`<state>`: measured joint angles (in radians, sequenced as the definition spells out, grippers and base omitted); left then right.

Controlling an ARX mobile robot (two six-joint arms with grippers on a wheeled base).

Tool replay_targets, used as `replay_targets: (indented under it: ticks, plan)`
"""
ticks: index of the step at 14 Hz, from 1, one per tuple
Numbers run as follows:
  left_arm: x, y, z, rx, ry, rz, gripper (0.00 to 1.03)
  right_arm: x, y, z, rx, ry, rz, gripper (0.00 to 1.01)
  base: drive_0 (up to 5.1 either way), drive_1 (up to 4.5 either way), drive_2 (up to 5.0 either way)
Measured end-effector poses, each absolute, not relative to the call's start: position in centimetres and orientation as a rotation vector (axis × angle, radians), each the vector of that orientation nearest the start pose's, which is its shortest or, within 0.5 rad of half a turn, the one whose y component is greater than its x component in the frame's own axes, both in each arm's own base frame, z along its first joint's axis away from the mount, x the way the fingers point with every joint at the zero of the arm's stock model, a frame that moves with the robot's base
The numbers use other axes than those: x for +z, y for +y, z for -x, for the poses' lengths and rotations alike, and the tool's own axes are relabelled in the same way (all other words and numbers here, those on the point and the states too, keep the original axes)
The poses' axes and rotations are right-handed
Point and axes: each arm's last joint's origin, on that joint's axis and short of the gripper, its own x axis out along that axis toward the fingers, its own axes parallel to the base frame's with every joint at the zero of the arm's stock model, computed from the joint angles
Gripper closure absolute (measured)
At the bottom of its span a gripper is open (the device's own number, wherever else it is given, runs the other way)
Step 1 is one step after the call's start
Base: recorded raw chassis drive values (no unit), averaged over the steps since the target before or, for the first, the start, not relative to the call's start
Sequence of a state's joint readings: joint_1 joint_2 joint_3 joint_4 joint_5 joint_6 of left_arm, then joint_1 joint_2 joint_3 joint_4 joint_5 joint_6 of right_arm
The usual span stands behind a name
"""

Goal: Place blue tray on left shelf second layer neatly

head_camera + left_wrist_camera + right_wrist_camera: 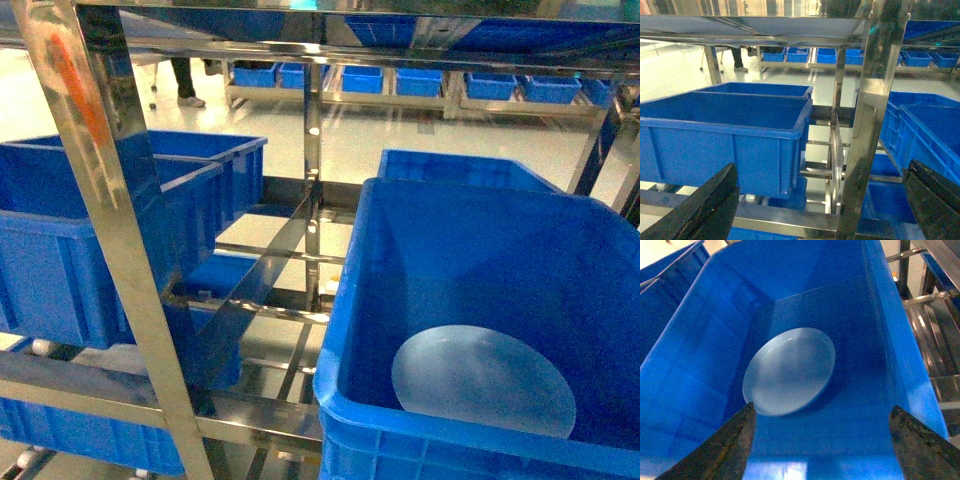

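- While our right gripper [820, 450] hangs above the big blue crate [470, 250], its two dark fingers stand wide apart with nothing between them.
- Down on the crate's floor lies the blue tray [790, 371] (pale, round, with a low raised rim), flat and close to the crate's near wall as the head camera shows it [484, 381].
- We see no finger touching the tray; both fingertips frame it from the lower corners of the right wrist view.
- Our left gripper [822, 210] is likewise spread, its fingers at the two lower corners of its own view, holding nothing.
- Ahead of the left gripper stands the left shelf [870, 100], a shiny steel rack of square posts and rails.
- On that shelf sit two more blue crates [90, 230], one behind the other, open-topped.
- Across the pale floor we make out a farther rack [400, 95] with a row of small blue bins, and someone's legs [185, 80] beside it.
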<state>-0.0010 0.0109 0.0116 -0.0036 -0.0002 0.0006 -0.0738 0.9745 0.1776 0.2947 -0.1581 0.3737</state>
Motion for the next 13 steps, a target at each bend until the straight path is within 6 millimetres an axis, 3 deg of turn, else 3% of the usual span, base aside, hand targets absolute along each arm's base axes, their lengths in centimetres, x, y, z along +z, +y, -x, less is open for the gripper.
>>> replay_targets:
  ticks: [1, 2, 3, 4, 6, 7, 10, 11, 12, 13]
  plan:
    - [16.6, 0.0, -9.8, -0.001, 0.003, 0.000, 0.05, 15.6, -1.3, -14.9, 0.024, 0.496, -0.416, 0.09, 0.0, 0.00, 0.0]
    - [16.6, 0.0, -9.8, -0.001, 0.003, -0.001, 0.05, 17.4, -1.6, -13.0, 0.053, 0.474, -0.375, 0.02, 0.0, 0.00, 0.0]
    - [16.6, 0.0, -9.8, -0.001, 0.003, -0.001, 0.05, 18.3, -1.7, -11.2, 0.070, 0.469, -0.316, 0.03, 0.0, 0.00, 0.0]
    - [16.6, 0.0, -9.8, -0.001, 0.003, 0.000, 0.05, 18.0, -1.5, -10.7, 0.080, 0.512, -0.283, 0.03, 0.0, 0.00, 0.0]
    - [16.6, 0.0, -9.8, 0.004, 0.005, 0.000, 0.05, 16.6, -1.2, -10.1, 0.026, 0.119, -0.073, 0.24, 0.0, 0.00, 0.0]
    - [16.7, 0.0, -9.8, 0.002, 0.001, -0.001, 0.05, 17.6, -0.8, -9.7, -0.012, -0.008, -0.027, 0.39, 0.0, 0.00, 0.0]
    - [16.6, 0.0, -9.8, 0.002, 0.002, -0.001, 0.05, 16.7, 0.0, -9.7, 0.003, 0.000, -0.014, 0.75, 0.0, 0.00, 0.0]
    - [16.6, 0.0, -9.8, 0.000, 0.002, -0.001, 0.05, 16.7, 0.0, -9.7, 0.000, 0.000, -0.010, 0.92, 0.0, 0.00, 0.0]
    - [16.6, 0.0, -9.8, 0.000, 0.002, -0.001, 0.05, 16.7, 0.0, -9.7, 0.000, -0.004, -0.005, 1.00, 0.0, 0.00, 0.0]
    - [16.6, 0.0, -9.8, -0.001, 0.003, -0.001, 0.05, 16.7, 0.0, -9.7, 0.001, -0.004, -0.006, 0.99, 0.0, 0.00, 0.0]
